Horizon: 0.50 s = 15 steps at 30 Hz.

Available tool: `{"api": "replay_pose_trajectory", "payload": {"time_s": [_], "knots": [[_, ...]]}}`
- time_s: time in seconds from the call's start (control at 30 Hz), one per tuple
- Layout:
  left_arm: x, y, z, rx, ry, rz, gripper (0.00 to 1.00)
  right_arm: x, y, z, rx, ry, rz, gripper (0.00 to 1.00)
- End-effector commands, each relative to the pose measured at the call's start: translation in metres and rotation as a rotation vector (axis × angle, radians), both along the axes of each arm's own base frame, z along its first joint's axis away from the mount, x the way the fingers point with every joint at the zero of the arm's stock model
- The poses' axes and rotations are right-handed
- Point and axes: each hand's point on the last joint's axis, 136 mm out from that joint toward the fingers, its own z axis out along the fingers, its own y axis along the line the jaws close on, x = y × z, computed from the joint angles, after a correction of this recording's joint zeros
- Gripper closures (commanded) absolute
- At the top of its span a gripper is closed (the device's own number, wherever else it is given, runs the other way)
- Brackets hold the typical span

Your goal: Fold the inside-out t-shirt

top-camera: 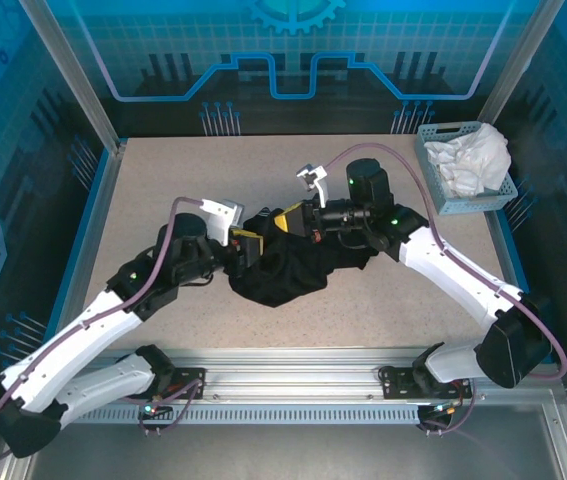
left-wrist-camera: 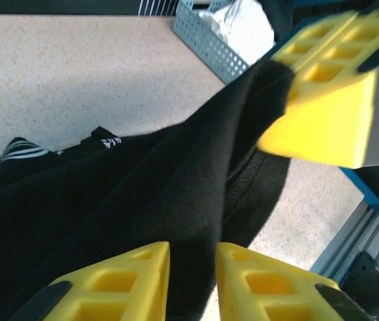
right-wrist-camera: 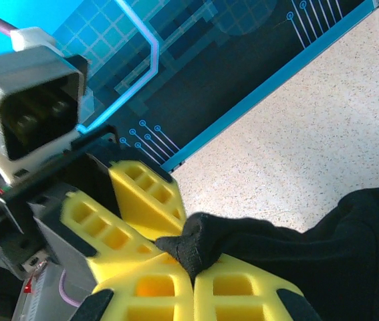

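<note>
The black inside-out t-shirt (top-camera: 288, 268) lies bunched in the middle of the table, and no red-and-white graphic shows. My left gripper (top-camera: 247, 244) sits at the bundle's left edge. In the left wrist view its yellow fingers (left-wrist-camera: 142, 281) stand a little apart with a thick fold of the t-shirt (left-wrist-camera: 142, 200) beyond the empty gap between them. My right gripper (top-camera: 288, 217) meets it from the right. In the right wrist view the right gripper (right-wrist-camera: 193, 271) is shut on a small black tip of the t-shirt (right-wrist-camera: 202, 244), right beside the left gripper's fingers (right-wrist-camera: 139, 194).
A grey basket (top-camera: 441, 190) holding a white cloth garment (top-camera: 475, 158) stands at the table's back right, also seen as the basket (left-wrist-camera: 209, 50) in the left wrist view. A striped neck label (left-wrist-camera: 23, 151) pokes out of the shirt. Bare table surrounds the bundle.
</note>
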Motion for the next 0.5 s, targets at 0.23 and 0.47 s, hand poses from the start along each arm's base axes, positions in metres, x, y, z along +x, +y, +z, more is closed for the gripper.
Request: {"api": "replay_pose_trajectory", "payload": {"time_s": [0.23,0.47], "knots": [[0.020,0.012,-0.006,0.088,-0.063,0.099,0.57,-0.001,-0.004,0.017,0.017,-0.046,0.040,1.00],[0.029,0.009,-0.015,0.157,-0.049,0.091,0.47,-0.024,-0.013,0.015,-0.053,-0.107,0.179,1.00]]}}
